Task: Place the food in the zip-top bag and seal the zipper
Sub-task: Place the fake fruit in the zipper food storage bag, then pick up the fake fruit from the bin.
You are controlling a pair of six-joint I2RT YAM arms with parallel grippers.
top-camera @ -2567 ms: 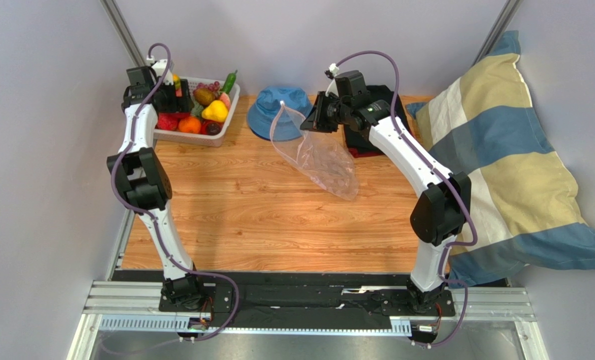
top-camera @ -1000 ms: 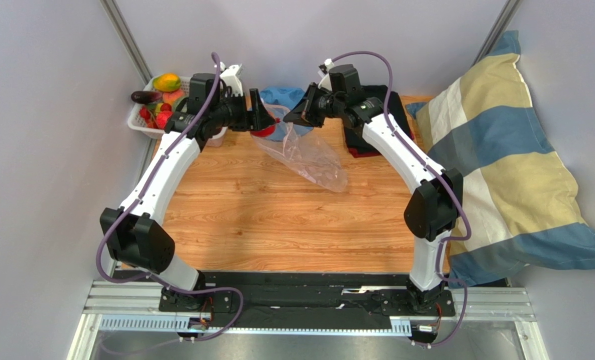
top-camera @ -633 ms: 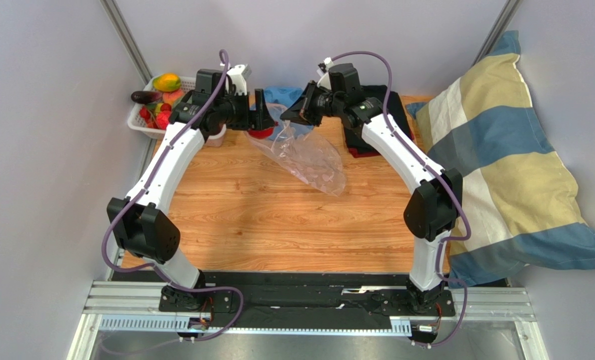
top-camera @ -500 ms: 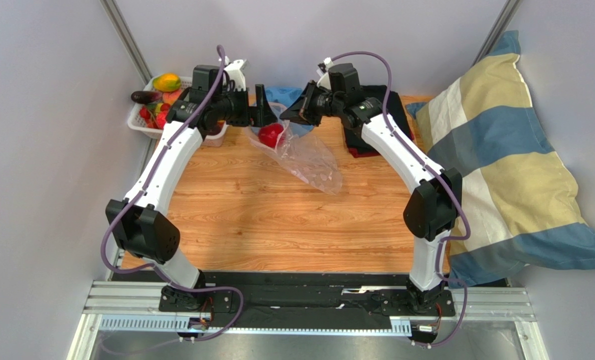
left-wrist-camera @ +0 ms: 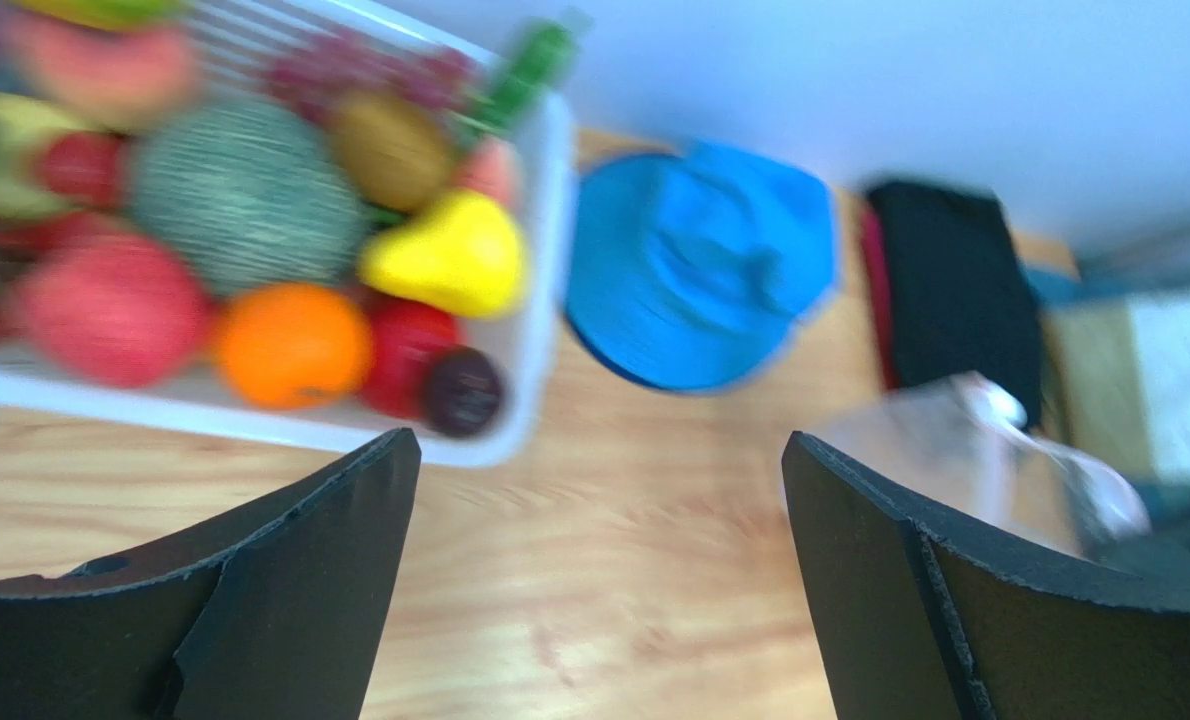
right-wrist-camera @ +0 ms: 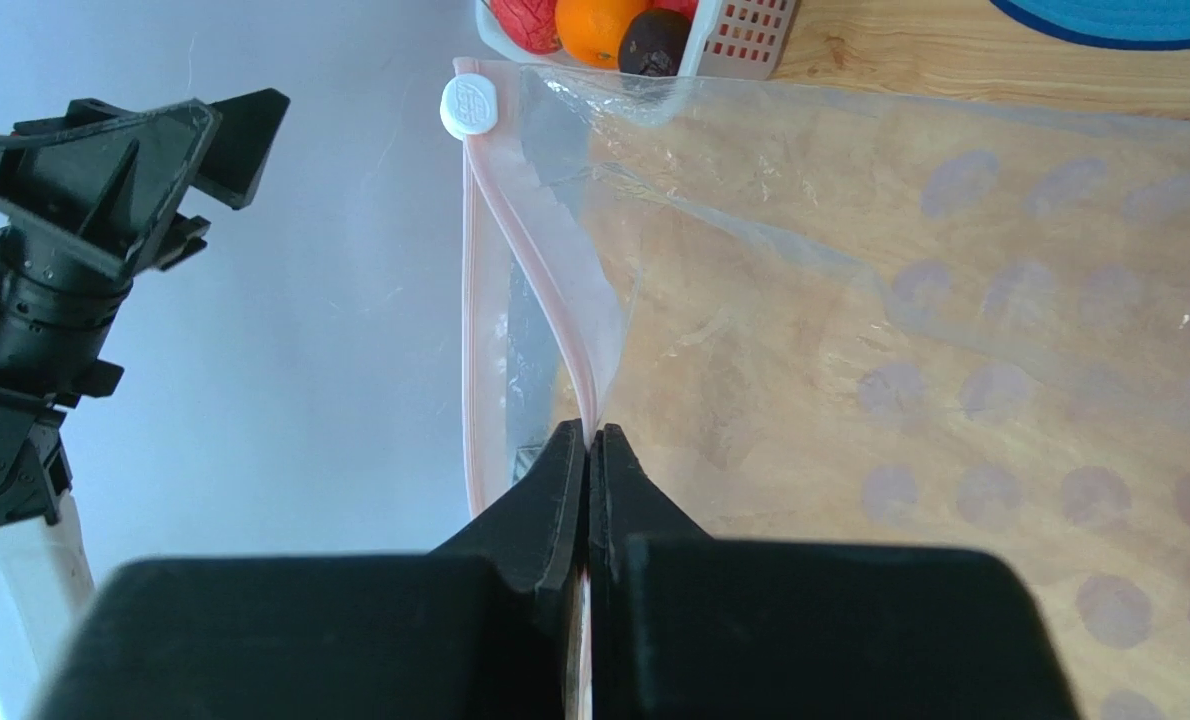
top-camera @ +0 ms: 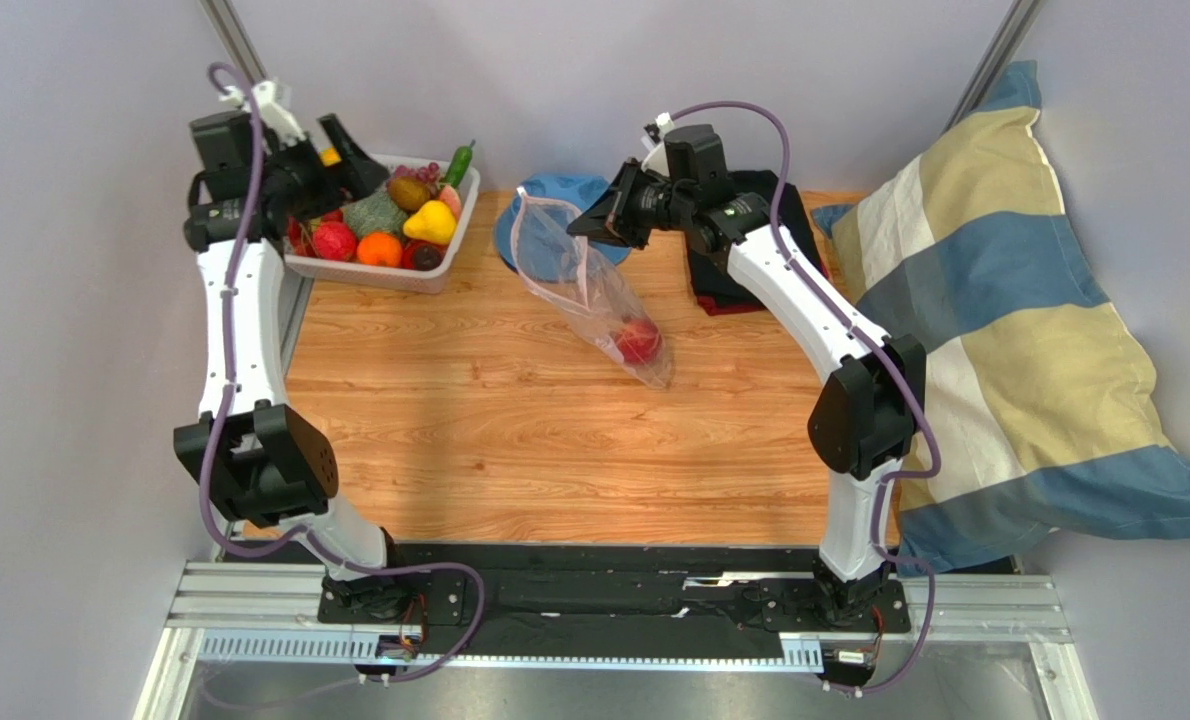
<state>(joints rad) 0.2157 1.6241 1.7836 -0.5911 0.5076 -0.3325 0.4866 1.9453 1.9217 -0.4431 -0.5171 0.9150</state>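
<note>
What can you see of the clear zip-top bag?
The zip-top bag is clear, crinkly plastic with faint round dots, a pinkish zipper along its mouth and a white tab at one end. The right gripper pinches its rim, holding the mouth open; its lower end lies on the wooden table, one red fruit inside.

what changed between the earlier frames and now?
The left hand carried a red fruit from the basket to the mouth of the zip-top bag, let it go, then swung back over the basket, open and empty. The fruit now lies at the bag's lower end. Unchanged: the right hand still pinches the bag's zipper edge, and the blue hat and pillow have not moved.
</note>
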